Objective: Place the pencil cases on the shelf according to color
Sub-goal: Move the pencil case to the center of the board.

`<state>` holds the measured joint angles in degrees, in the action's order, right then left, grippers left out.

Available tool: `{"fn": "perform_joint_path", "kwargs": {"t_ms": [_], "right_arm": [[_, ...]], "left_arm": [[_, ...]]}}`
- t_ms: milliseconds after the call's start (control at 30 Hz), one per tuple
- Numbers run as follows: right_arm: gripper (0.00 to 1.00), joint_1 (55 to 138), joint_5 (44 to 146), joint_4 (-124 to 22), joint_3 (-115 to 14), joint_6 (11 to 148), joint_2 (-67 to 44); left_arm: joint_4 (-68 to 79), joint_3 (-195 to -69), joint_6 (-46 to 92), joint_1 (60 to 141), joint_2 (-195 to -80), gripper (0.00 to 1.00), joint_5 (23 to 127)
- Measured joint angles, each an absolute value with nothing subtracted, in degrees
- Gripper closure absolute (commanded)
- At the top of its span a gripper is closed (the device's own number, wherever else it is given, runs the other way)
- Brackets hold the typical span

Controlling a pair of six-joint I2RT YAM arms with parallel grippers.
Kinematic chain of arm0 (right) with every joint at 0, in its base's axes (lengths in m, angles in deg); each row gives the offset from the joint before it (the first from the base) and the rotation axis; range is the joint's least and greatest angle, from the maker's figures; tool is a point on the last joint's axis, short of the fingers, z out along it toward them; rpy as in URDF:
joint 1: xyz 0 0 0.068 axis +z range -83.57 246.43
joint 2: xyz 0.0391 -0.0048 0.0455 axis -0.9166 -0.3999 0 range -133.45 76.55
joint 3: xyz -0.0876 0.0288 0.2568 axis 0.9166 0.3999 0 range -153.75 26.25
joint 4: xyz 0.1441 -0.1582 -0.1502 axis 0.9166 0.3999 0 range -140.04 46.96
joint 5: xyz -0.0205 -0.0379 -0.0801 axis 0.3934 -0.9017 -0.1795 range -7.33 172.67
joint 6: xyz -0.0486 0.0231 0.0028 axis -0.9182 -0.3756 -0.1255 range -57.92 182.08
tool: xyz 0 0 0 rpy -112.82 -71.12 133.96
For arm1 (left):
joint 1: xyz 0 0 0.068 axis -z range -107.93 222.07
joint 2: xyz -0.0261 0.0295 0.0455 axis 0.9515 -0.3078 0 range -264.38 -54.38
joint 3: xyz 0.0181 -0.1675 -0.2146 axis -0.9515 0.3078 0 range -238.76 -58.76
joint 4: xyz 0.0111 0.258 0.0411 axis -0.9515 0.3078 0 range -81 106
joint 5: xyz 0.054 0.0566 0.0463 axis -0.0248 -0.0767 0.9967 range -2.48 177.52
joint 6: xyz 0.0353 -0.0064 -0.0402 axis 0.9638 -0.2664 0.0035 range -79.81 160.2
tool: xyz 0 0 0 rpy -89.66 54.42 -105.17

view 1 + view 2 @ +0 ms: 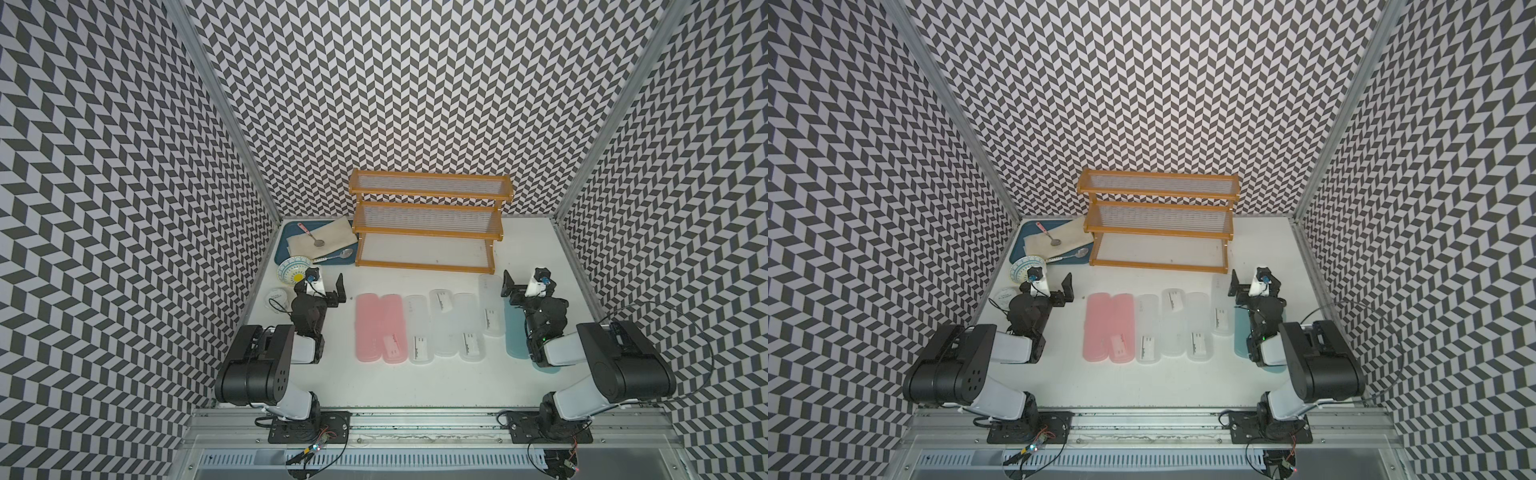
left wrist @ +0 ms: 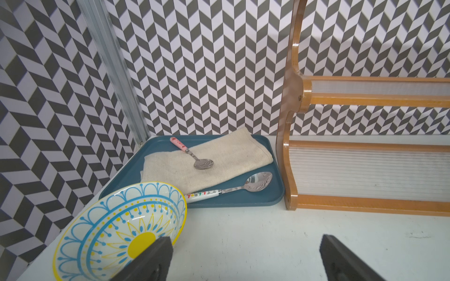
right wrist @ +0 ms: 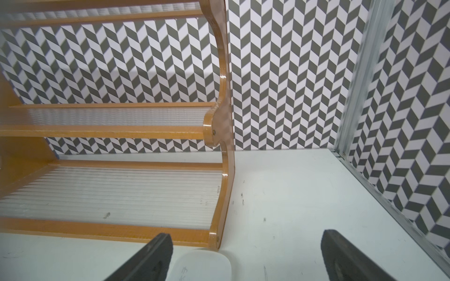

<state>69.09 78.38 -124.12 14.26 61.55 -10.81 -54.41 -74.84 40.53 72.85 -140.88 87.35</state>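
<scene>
In front of the shelf [image 1: 424,266], your pencil cases [image 1: 444,328] lie in a row. Left gripper [image 2: 246,239] and right gripper [image 3: 246,235]: jaws spread, empty.

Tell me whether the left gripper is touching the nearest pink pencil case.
Apart. Both top views show bare white table between the left gripper and the pink pencil case.
</scene>
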Motion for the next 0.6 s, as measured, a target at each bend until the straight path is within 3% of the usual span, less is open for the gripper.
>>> {"fn": "perform_joint_path", "kwargs": {"t_ms": [133, 333, 467, 600], "right_arm": [[0.00, 69.1, 73.0, -110.7, 10.6, 65.3, -2.5], [0.00, 69.1, 70.9, -79.9, -8.6, 73.1, 4.0], [0.01, 69.2, 74.0, -63.6, -15.4, 76.6, 5.3], [0.00, 69.7, 79.1, -50.0, -16.0, 79.3, 6.5]], "left_arm": [[-42.4, -81.5, 38.0, 74.3, -134.2, 0.02, 93.4], [-23.4, -92.0, 26.5, 75.1, -123.7, 0.00, 99.7], [-11.9, -97.8, 19.5, 75.0, -120.1, 0.00, 96.9], [-1.2, -104.3, 15.8, 75.1, -119.6, 0.00, 87.6]]}}
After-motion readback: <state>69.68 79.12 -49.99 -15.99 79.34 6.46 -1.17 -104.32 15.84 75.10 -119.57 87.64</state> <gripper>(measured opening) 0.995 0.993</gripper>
